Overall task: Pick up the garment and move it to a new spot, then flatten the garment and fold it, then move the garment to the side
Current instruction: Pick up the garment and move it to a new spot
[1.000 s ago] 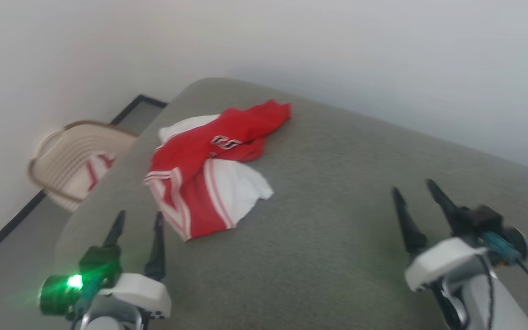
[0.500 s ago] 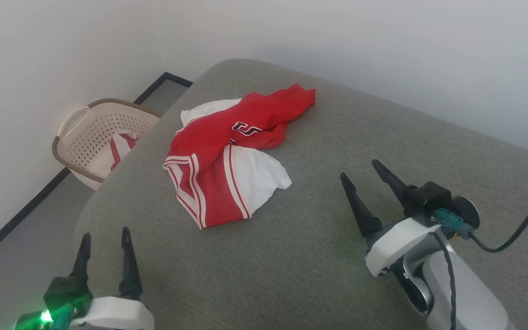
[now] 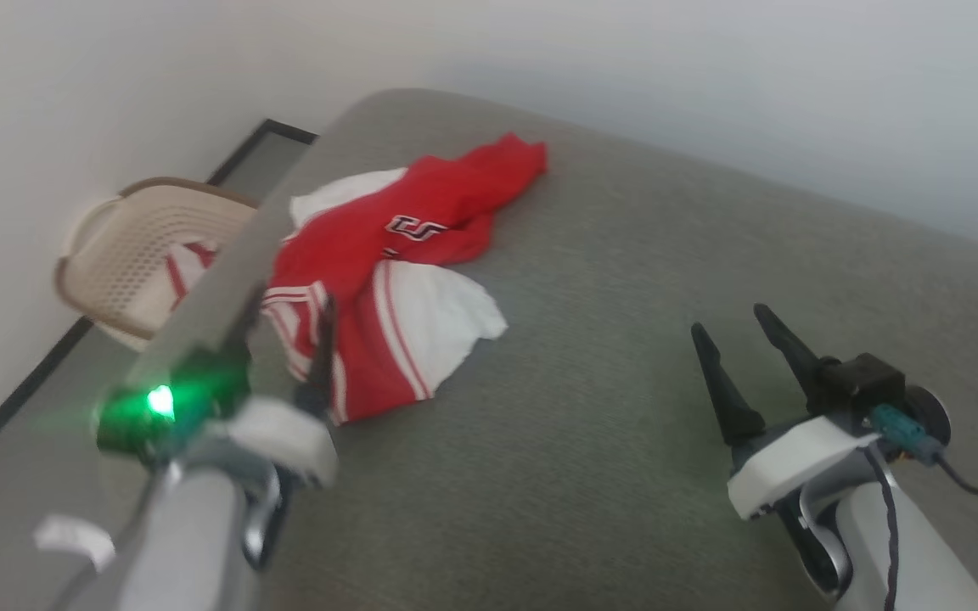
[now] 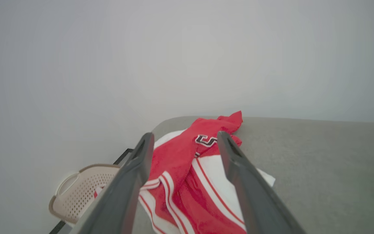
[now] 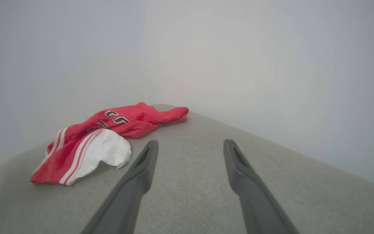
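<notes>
Now — garment (image 3: 396,271) crumpled, L hand (image 3: 285,310) near

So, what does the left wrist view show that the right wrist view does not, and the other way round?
Left wrist view, not the right one: the beige laundry basket beside the grey cushion, red-and-white cloth inside, and the open left gripper framing the garment. Right wrist view, not the left one: the open right gripper over bare cushion, the garment lying apart at that view's left. Both: the crumpled garment, the cushion, the pale wall.
</notes>
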